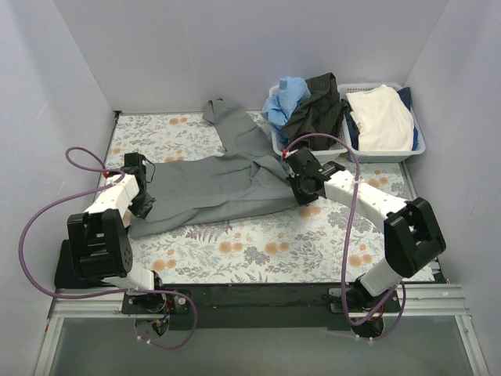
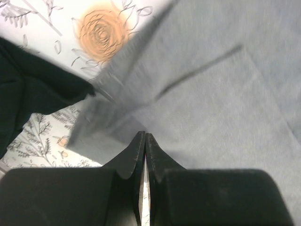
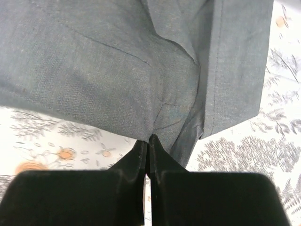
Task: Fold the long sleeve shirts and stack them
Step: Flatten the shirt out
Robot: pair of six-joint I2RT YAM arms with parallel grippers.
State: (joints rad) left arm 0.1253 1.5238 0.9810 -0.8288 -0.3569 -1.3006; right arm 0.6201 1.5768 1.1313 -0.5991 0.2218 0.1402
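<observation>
While the grey shirt [image 1: 219, 184] is lying spread across the middle of the counter [image 1: 258, 251], the right jaws are clenching on its edge at one side, and the left jaws are closed at the other. The left jaws, at the end of the left arm [image 1: 109, 204], are pressing together with no gap showing between them, and in the left wrist view the grey cloth [image 2: 211, 94] is showing around their tips (that view is blurred, so whether they are pinching any of it, and at what spot, is hard to read). The right jaws, at the end of the right arm [image 1: 368, 200], are squeezing tight on the shirt's right-hand edge, where the right wrist view is showing the fabric [image 3: 117, 61] puckering into creases that are gathering at the tips, just beside a stitched hem. One sleeve [image 1: 227, 117] is trailing away toward the far wall, and the body of the shirt is stretching between the two arms in soft wrinkles. A white cover printed with orange flowers and grey leaves is dressing the counter. At the far right corner two white lattice baskets are sitting side by side: the left basket [image 1: 275, 141] is holding a blue cloth [image 1: 286, 98] and a dark garment [image 1: 317, 106] that is draping over its rim, and the right basket [image 1: 419, 145] is holding a cream cloth [image 1: 380, 117]. Pale plain walls [image 1: 235, 47] are closing in the counter on three sides, and purple cables [image 1: 47, 211] are looping from both arms.
</observation>
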